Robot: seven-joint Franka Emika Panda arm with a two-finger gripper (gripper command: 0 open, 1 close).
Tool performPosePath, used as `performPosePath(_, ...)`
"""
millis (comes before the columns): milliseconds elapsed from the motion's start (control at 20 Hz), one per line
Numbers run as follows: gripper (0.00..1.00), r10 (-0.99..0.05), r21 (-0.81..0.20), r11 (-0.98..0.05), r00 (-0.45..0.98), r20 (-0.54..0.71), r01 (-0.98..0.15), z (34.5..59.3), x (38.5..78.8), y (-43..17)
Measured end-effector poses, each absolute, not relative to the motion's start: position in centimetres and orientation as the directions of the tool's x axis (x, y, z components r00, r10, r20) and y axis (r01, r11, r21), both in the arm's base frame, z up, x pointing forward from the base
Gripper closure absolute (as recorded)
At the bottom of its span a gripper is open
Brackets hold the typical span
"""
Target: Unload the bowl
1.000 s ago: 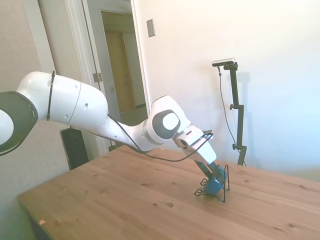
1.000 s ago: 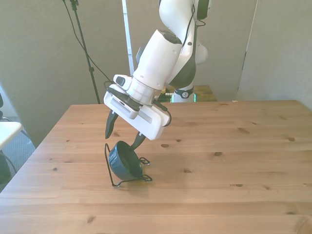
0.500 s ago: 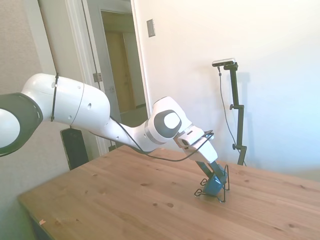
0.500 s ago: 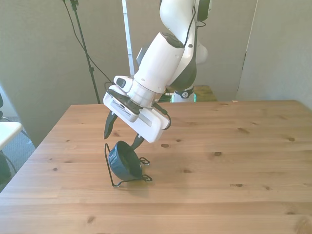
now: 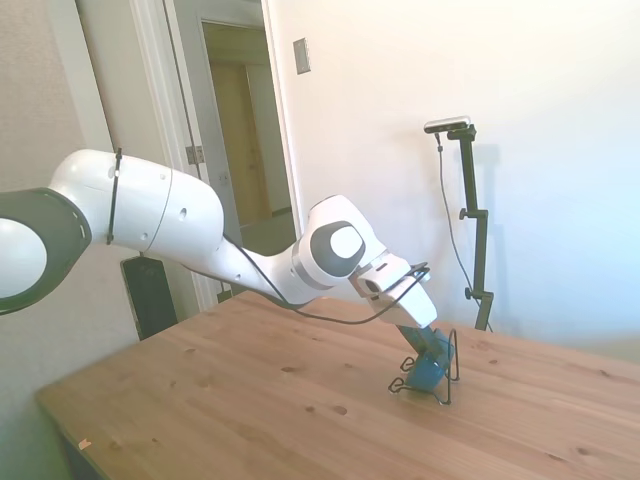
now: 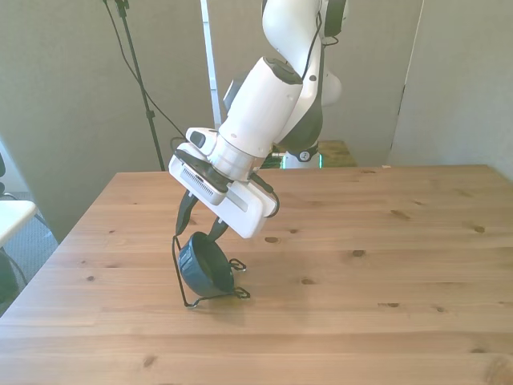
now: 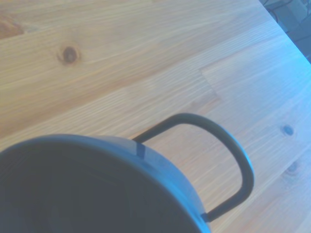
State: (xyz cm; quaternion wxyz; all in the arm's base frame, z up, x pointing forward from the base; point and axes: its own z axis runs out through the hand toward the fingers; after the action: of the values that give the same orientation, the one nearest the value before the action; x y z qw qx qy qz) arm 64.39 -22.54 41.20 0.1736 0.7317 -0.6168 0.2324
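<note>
While the small round teal bowl (image 6: 206, 265) leans in its thin black wire stand (image 6: 186, 298), the gripper (image 6: 201, 228) straddles its rim, partly open, holding nothing; lifting off-axis could snag and drag the stand across the wooden worktop (image 6: 361, 289).

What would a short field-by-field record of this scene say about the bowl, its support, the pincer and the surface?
bowl: blue-teal bowl, propped on its side, opening toward the front view's right
support: thin black wire stand cradling the bowl
pincer: pincer angled down at the bowl's upper rim, fingers narrowly apart, one on each side of the rim
surface: wooden table
task state: bowl not yet lifted from the stand
</note>
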Motion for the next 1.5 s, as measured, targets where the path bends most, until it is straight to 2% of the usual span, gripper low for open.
performPosePath(1000,1.0,-0.82,-0.03,-0.181,0.134,0.556,-0.983,41.3,64.5,-22.3)
performPosePath(1300,1.0,-0.807,-0.039,-0.187,0.131,0.575,-0.982,43.5,64.8,-21.4)
performPosePath(1500,1.0,-0.807,-0.083,-0.238,0.15,0.571,-0.968,45.8,65.3,-17.9)
